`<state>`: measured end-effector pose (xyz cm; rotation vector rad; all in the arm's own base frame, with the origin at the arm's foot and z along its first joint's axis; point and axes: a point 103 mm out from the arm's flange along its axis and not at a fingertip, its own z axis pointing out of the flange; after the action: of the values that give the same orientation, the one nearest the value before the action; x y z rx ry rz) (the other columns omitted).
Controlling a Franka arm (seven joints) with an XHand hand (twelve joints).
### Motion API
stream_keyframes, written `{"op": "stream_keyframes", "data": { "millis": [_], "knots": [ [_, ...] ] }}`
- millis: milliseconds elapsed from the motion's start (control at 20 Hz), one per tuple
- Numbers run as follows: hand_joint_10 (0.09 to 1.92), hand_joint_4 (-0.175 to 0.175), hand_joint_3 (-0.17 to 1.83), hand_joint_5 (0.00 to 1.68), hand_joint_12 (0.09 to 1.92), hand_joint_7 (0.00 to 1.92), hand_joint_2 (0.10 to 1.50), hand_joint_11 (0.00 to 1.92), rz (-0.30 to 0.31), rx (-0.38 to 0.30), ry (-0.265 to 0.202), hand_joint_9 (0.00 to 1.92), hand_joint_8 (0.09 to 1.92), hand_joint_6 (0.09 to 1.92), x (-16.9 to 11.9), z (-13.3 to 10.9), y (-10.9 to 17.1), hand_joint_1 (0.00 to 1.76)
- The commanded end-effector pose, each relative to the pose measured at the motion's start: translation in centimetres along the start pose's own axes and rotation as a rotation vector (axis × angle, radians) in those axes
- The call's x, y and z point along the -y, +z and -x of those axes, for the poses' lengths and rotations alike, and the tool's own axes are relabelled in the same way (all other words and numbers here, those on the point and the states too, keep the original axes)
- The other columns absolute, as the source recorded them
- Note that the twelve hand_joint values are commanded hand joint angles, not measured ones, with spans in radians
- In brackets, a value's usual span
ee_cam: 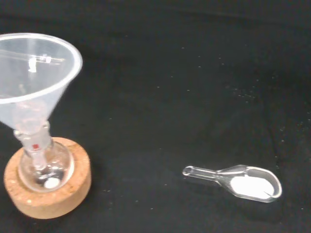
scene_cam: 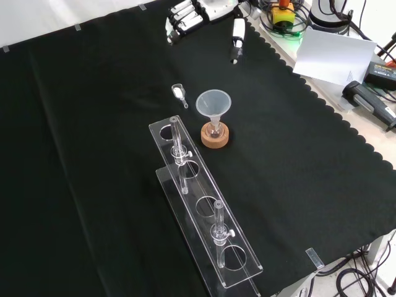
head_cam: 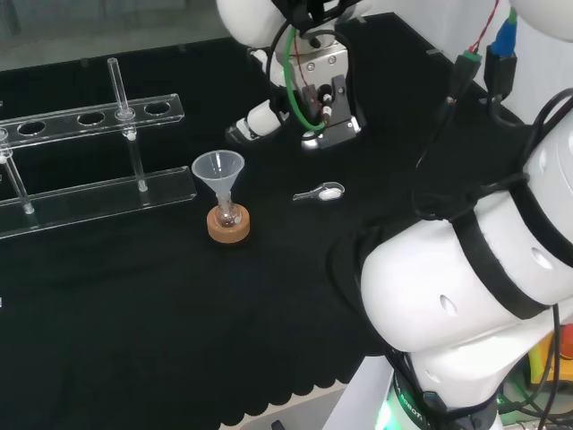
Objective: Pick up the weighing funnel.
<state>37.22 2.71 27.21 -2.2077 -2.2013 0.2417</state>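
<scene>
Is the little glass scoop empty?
No. The weighing funnel lies on the cloth with white powder in its bowl.

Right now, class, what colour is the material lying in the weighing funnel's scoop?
White, while the weighing funnel itself is clear glass. The wrist view shows it best.

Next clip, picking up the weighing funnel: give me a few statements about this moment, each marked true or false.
1. The weighing funnel lies on the cloth, apart from the hand. True.
2. The weighing funnel is empty. False: white powder sits in its scoop.
3. The funnel stands mouth up in a flask. True.
4. The flask rests on a red ring. False: it is a cork ring.
</scene>
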Motion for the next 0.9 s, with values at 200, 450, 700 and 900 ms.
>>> {"op": "stream_keyframes", "data": {
  "millis": [200, 450, 700, 900],
  "knots": [
    [0.74, -0.013, 0.07, 0.27, 1.1, 0.39, 0.64, 0.0, 0.038, 0.002, 0.058, 0.24, 0.51, 0.09, -0.8, 3.3, 0.9, 0.49],
    [0.67, 0.042, 0.09, 0.54, 1.34, 0.63, 0.67, 0.0, 0.051, -0.01, 0.092, 0.41, 0.45, 0.09, -1.1, 4.2, 1.3, 0.61],
    [0.58, 0.069, 0.14, 0.71, 1.43, 0.8, 0.68, 0.0, 0.021, 0.009, 0.099, 0.54, 0.37, 0.09, -1.5, 5.0, 2.3, 0.68],
    [0.55, 0.075, 0.17, 0.74, 1.45, 0.84, 0.68, 0.0, -0.005, 0.022, 0.095, 0.58, 0.35, 0.09, -1.9, 5.4, 3.4, 0.7]
  ]
}}
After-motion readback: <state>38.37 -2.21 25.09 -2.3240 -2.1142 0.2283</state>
